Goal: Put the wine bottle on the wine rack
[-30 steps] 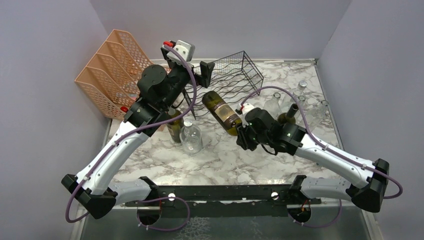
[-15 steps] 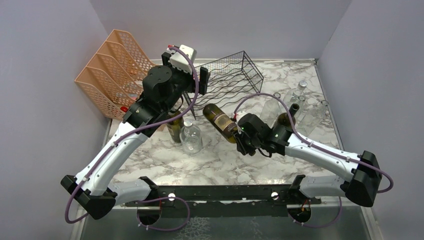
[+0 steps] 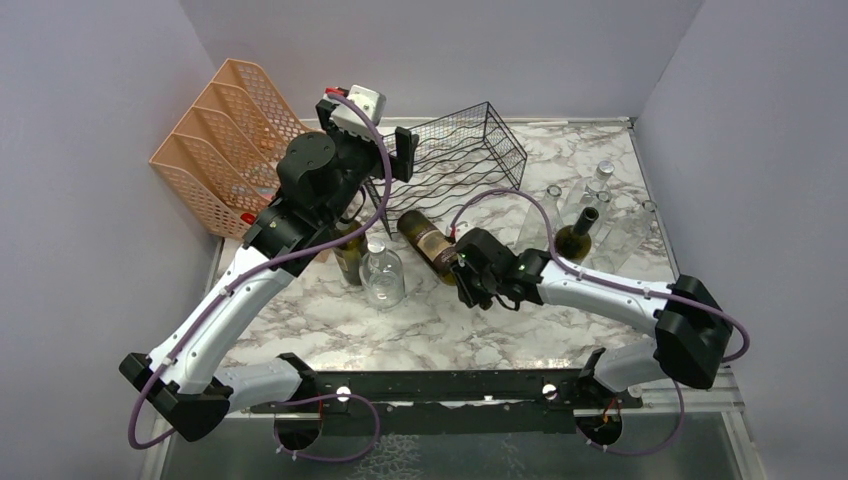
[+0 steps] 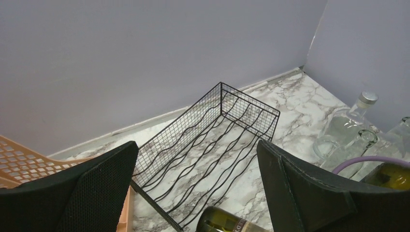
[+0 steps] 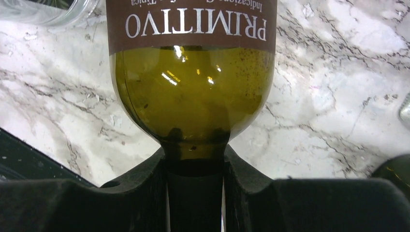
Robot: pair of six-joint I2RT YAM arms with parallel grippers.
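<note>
Honestly, the grab part looks sorted. The right tool (image 5: pixel 195 166) is clamped on the neck of the bottle (image 3: pixel 428 240), which lies roughly level over the middle of the surface (image 3: pixel 480 330) with its base aimed at the rack (image 3: pixel 470 150). I can't tell if its belly touches the surface or hangs just above it. The rack sits by the far edge, just beyond the bottle's base. The left tool (image 4: pixel 196 154) hangs at the rack's left end, fingers wide apart and holding nothing.

My take on doing this bit well:
- Raise the base enough to clear the rack's near wire before pushing in.
- Line the bottle up with one dip of the wavy wires, not a crest, or it could roll.
- Go slow, because a neck grip is a long lever and the heavy end may sag or twist.
- Mind the clear bottle (image 3: pixel 381 275) nearby when swinging.
- Only let go once the wires carry the weight.
</note>
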